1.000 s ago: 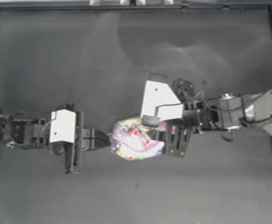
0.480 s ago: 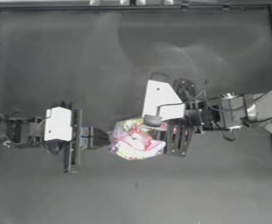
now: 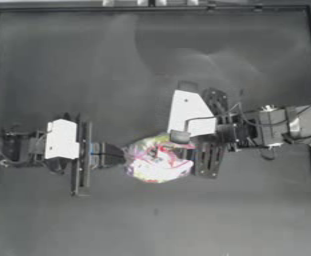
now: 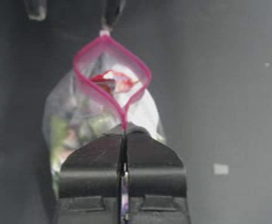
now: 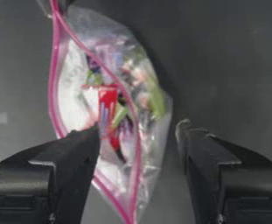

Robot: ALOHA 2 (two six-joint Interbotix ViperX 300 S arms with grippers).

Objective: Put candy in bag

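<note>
The bag (image 3: 159, 161), a clear pouch with a pink strip and colourful sweets inside, lies at the table's middle between both arms. My left gripper (image 3: 122, 156) is shut on one end of the pink strip (image 4: 124, 124), and the bag's mouth (image 4: 109, 70) gapes open in a loop. Inside the mouth sits the red-and-white candy (image 4: 111, 81) (image 5: 107, 107). My right gripper (image 5: 138, 127) stands open at the opposite side of the bag (image 5: 147, 94). One of its fingers (image 5: 79, 151) is at the mouth beside the candy and the other lies outside the plastic.
The dark table (image 3: 151, 60) stretches bare behind the arms, bounded by a raised black rim (image 3: 151, 7) at the far edge. More bare tabletop lies toward the near edge. A small pale speck (image 4: 221, 169) lies on the table beside the bag.
My left arm has drawn slightly back toward the left while gripping the strip. The bag and the right gripper have barely shifted.
</note>
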